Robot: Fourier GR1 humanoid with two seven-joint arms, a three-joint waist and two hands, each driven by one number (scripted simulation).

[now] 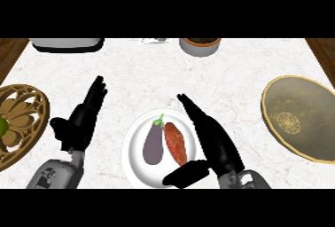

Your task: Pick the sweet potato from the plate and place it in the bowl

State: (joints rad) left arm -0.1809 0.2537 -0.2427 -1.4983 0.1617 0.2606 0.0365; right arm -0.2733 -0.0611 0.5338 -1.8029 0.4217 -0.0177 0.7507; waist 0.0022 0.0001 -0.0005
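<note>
Approach step, nothing grasped yet. Right hand [212, 142] open, fingers straight, over the right rim of the plate [134, 153], just beside the sweet potato [176, 142], which lies next to the eggplant [153, 142]. Left hand [82, 117] open, resting left of the plate. Next: curl round the potato, lift, carry right to the bowl [301, 117] on the worktop [163, 75].

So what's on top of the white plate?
The plate holds a purple eggplant and an orange sweet potato, side by side. The right hand covers the plate's right edge, so anything under it is hidden.
</note>
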